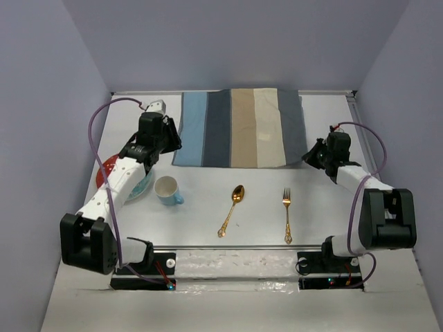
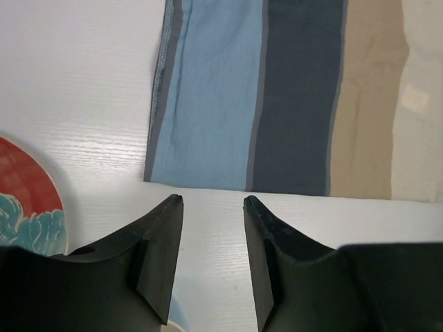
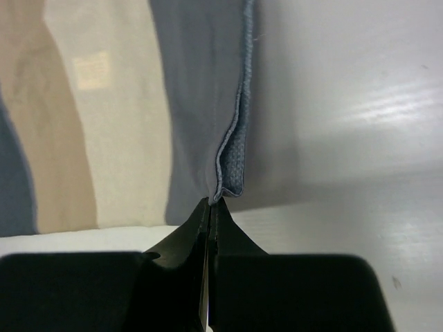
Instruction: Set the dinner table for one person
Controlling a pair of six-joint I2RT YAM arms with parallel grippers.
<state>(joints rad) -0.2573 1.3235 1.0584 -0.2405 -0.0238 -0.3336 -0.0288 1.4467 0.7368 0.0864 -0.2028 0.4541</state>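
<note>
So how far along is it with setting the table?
Early. The placemat lies spread on the table. The right gripper is pinching one near corner; the left gripper hangs open by the other. Left to do: plate, cup, spoon and fork all sit off the placemat.

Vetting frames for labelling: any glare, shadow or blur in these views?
Top view: evenly lit and sharp. Left wrist: placemat crisp, jaws nearly black with little detail. Right wrist: glare streaks on the table, soft shadow under the pinched placemat corner, jaws dark.
</note>
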